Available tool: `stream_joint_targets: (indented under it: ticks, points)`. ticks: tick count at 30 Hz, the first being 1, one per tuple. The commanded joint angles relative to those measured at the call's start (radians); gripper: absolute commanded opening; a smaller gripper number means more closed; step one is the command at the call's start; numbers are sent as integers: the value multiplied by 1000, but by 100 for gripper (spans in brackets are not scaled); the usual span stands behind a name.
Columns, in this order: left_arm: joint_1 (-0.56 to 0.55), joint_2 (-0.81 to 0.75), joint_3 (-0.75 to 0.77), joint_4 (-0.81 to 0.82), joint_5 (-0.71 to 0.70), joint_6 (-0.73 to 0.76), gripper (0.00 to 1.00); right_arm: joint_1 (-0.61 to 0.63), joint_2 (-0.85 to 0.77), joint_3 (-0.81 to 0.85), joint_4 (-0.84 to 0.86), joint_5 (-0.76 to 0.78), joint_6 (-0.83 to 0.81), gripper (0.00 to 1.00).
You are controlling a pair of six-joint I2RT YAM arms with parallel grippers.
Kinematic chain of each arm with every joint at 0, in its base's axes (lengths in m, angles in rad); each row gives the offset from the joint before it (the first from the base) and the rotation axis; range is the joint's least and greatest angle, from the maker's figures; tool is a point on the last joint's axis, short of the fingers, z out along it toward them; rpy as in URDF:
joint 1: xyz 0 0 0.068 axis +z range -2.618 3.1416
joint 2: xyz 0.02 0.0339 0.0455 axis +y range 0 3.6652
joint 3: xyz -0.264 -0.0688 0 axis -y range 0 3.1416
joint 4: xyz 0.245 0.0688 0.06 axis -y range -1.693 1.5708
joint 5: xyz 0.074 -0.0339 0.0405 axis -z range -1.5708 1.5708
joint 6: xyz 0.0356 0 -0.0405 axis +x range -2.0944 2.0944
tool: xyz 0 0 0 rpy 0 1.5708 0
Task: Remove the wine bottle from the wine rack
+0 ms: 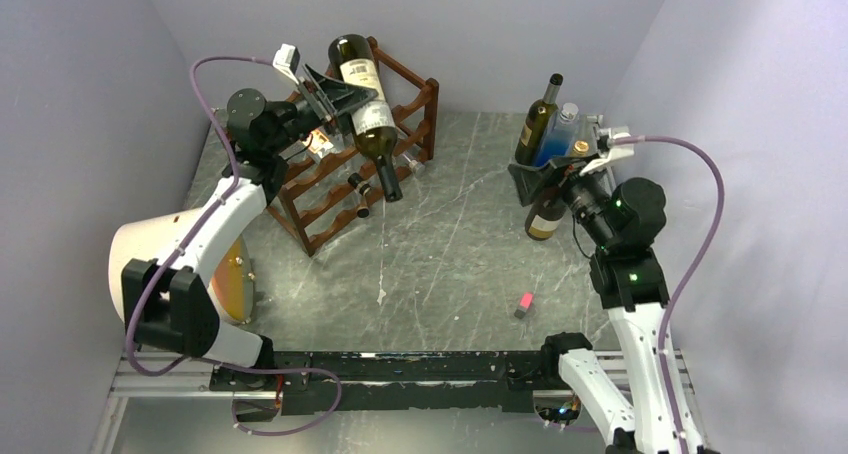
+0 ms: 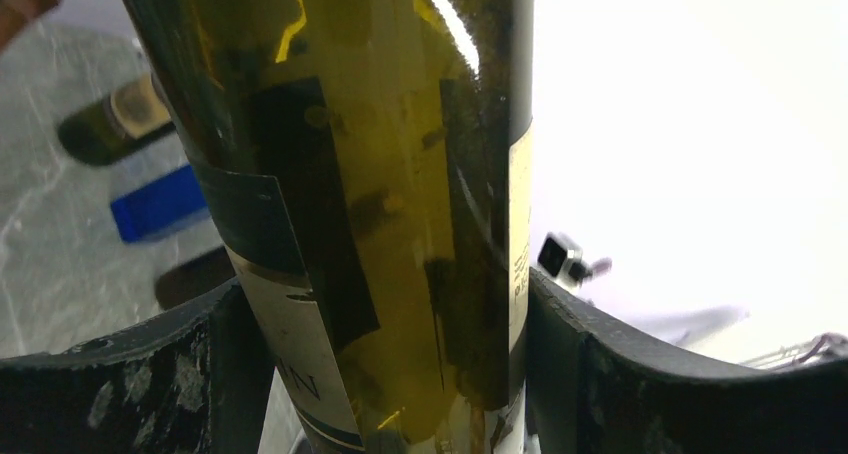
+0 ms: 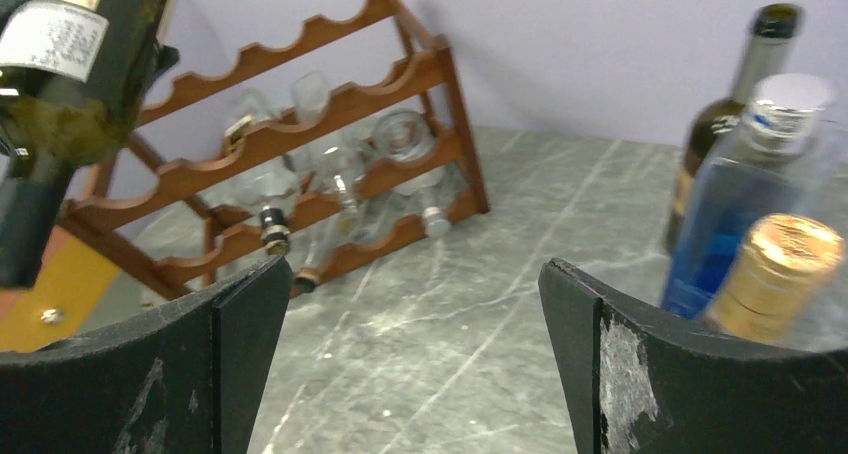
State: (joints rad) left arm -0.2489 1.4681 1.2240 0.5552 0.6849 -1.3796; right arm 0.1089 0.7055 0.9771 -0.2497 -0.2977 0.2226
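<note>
Left pincer (image 1: 348, 96) tight on wine bottle (image 1: 360, 69) above wine rack (image 3: 345, 102); right pincer (image 3: 415, 274) spread wide beside three other bottles (image 3: 745, 144).

Legible text: you get almost nothing.
The wine bottle (image 2: 400, 224) has a pale label (image 2: 290, 354) where you can read only a large "N"; the fine print on all labels is too blurred.

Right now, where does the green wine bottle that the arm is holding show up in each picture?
Top external: wine bottle upper left of centre, neck tilted down, in the left end effector, overlapping the wine rack.
Left wrist: fills the middle, between the fingers.
Right wrist: top left corner.
Shared landmark: the grey marbled table.
</note>
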Motion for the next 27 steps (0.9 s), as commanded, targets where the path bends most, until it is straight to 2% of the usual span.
stream_joint_targets:
  ticks: [1, 4, 6, 10, 13, 16, 23, 27]
  points:
    - [-13, -105, -8, -82, 125, 139, 7, 10, 75, 20, 125, -196, 123, 100]
    - [-15, -134, -6, -215, 169, 238, 7, 59, 122, 19, 187, -220, 153, 100]
    - [-14, -142, 12, -302, 190, 302, 7, 153, 164, 61, 160, -148, 104, 100]
    - [-11, -139, 61, -455, 237, 426, 7, 536, 286, 170, 45, 108, -93, 100]
    - [-5, -130, 118, -632, 237, 537, 7, 687, 389, 257, -44, 170, -249, 100]
    - [3, -118, 152, -732, 255, 606, 7, 744, 428, 268, -43, 145, -383, 100]
    - [1, -111, 152, -831, 299, 696, 7, 837, 388, 223, -68, -74, -827, 100]
    - [-7, -146, 79, -819, 296, 718, 7, 902, 380, 188, -87, -71, -1052, 99]
